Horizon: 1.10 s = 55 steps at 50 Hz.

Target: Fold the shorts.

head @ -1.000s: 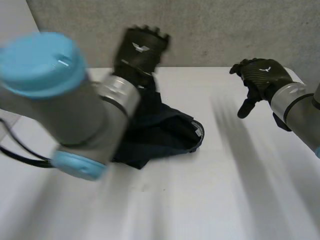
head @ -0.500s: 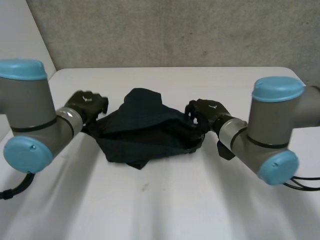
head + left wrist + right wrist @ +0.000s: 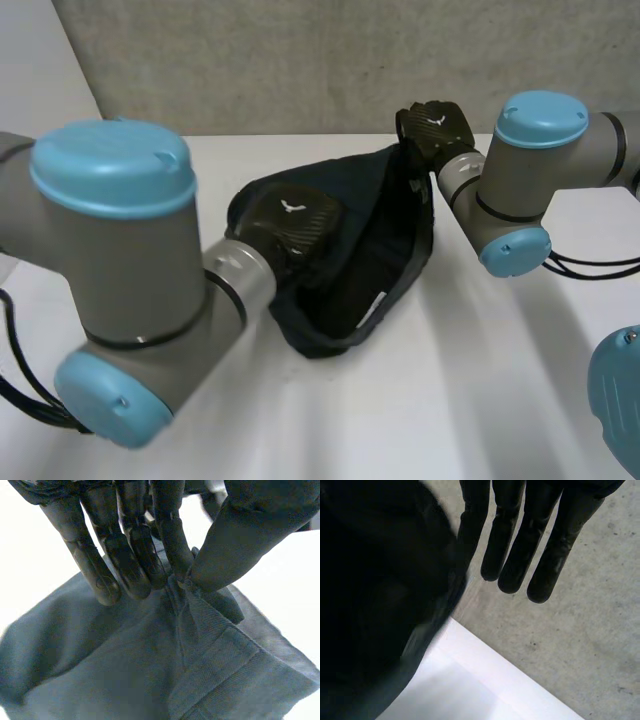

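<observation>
The dark navy shorts hang bunched between my two hands, partly lifted off the white table. My left hand is at the shorts' left edge. In the left wrist view its fingers and thumb pinch a fold of the shorts beside a stitched hem. My right hand is at the back right, with the shorts' upper corner drawn up to it. In the right wrist view its fingers are straight, with the dark shorts pressed against the thumb side.
A grey wall runs behind the table. My left arm's big joint fills the near left, and my right arm's elbow is at the right. The table's edge lies under the right hand.
Both hands have closed on the shorts and raised them. The right hand has moved back with one corner. The left arm has swung in closer over the near left.
</observation>
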Motion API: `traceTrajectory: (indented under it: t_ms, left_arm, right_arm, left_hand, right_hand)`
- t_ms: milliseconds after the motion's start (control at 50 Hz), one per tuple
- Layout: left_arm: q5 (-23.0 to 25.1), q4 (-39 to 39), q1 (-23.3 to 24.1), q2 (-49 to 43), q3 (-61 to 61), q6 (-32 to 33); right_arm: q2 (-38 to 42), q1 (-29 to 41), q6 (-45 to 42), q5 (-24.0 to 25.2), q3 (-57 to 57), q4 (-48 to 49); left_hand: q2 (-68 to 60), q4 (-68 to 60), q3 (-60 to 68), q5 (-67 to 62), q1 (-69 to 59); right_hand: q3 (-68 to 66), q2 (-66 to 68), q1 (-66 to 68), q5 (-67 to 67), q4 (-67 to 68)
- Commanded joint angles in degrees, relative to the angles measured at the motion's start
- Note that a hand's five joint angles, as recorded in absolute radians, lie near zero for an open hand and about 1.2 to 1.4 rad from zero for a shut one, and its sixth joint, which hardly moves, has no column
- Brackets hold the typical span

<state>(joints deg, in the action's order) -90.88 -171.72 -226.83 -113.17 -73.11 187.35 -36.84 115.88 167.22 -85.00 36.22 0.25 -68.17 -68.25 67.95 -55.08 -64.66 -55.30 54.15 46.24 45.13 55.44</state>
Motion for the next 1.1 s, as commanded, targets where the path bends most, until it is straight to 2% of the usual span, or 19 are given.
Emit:
traceTrajectory:
  t_ms: [20,60,80,120,160,200,280,300,380,420,580,620,700,840,1000,1100]
  left_arm:
    - [-1.0,-3.3,8.9,-3.1,1.0,-3.9]
    - [-1.0,-5.5,9.5,-3.4,1.2,-4.8]
    - [-1.0,-7.6,9.6,-3.4,1.2,-5.9]
    - [-1.3,-9.2,9.6,-3.4,1.3,-6.8]
    - [-1.5,-10.6,9.6,-2.6,1.2,-8.0]
    - [-1.6,-11.2,9.1,-2.2,1.0,-8.2]
    - [-2.2,-11.1,4.4,2.8,-0.7,-7.9]
    - [-1.9,-11.2,1.2,5.3,-2.4,-7.7]
    - [-1.5,-11.8,-7.0,9.9,-6.6,-7.5]
    - [-1.1,-11.9,-9.8,11.3,-7.8,-7.4]
    - [4.9,-11.5,-20.2,12.5,-12.1,-6.6]
    - [6.3,-11.4,-21.5,11.8,-12.6,-5.5]
    - [7.0,-10.9,-22.3,8.3,-14.4,-2.5]
    - [7.1,-10.7,-21.4,3.0,-17.6,2.5]
    - [7.0,-10.7,-19.3,-0.7,-17.1,2.7]
    - [7.0,-10.8,-19.1,-1.2,-16.4,2.8]
  right_arm:
    - [-0.5,-2.8,0.6,-0.6,-1.7,-0.2]
    - [-0.4,-4.0,0.6,-0.7,-2.0,-0.3]
    - [-0.3,-4.6,0.6,-0.4,-2.1,-0.6]
    - [-0.2,-5.0,0.6,-0.4,-2.0,-1.1]
    - [-0.9,-5.1,0.6,-0.5,-1.2,-2.8]
    - [-1.7,-5.3,0.6,-0.5,-0.3,-4.6]
    - [-9.2,-6.9,0.6,0.0,5.7,-9.6]
    - [-13.0,-7.4,0.6,0.5,9.4,-10.5]
    - [-22.5,-7.6,-0.1,2.8,19.5,-10.6]
    - [-25.8,-7.6,-0.2,4.3,23.2,-10.7]
    - [-38.6,-5.9,0.6,10.8,39.8,-11.2]
    - [-42.5,-3.1,0.4,12.1,44.6,-11.1]
    - [-44.5,3.0,-0.1,13.2,50.6,-10.9]
    - [-44.2,11.9,-0.4,12.6,56.4,-10.8]
    - [-41.7,14.1,-2.1,12.1,60.7,-6.1]
    - [-36.7,14.2,-5.6,10.8,61.7,0.7]
  left_hand:
    - [-11.8,-11.7,12.1,-14.9,-15.3]
    - [-2.2,-2.1,2.4,-5.2,-5.7]
    - [18.6,18.6,-18.3,15.5,15.0]
    - [38.0,38.1,-37.8,34.9,34.5]
    - [52.5,52.6,-52.3,49.4,49.0]
    - [57.6,57.7,-57.4,54.5,54.1]
    - [56.6,56.7,-56.4,53.5,53.1]
    - [56.4,56.5,-56.2,53.4,52.9]
    - [55.6,55.7,-55.4,52.5,52.1]
    - [55.6,55.7,-55.4,52.5,52.1]
    - [50.2,50.3,-50.0,47.1,46.7]
    - [45.4,45.5,-45.1,42.3,41.9]
    - [39.8,39.9,-39.6,36.7,36.3]
    - [39.5,39.5,-39.2,36.4,35.9]
    - [35.8,35.8,-35.5,32.7,32.2]
    - [35.9,36.0,-35.7,32.8,32.4]
  right_hand:
    - [13.9,-12.8,-4.8,-13.7,-14.0]
    - [21.1,-20.0,-12.1,-21.0,-21.3]
    - [31.0,-29.8,-21.9,-30.8,-31.1]
    - [41.5,-40.3,-32.4,-41.3,-41.6]
    - [45.3,-44.2,-36.2,-45.1,-45.4]
    - [45.3,-44.2,-36.2,-45.1,-45.4]
    - [45.3,-44.2,-36.2,-45.1,-45.4]
    - [45.3,-44.2,-36.2,-45.1,-45.4]
    - [45.3,-44.2,-36.2,-45.1,-45.4]
    - [42.7,-41.6,-33.7,-42.5,-42.9]
    - [30.9,-29.8,-21.9,-30.8,-31.1]
    - [27.1,-25.9,-18.0,-26.9,-27.2]
    - [17.5,-16.3,-8.4,-17.3,-17.6]
    - [6.4,-5.2,2.7,-6.2,-6.5]
    - [8.9,-7.7,0.2,-8.7,-9.0]
    - [21.6,-20.5,-12.6,-21.5,-21.8]
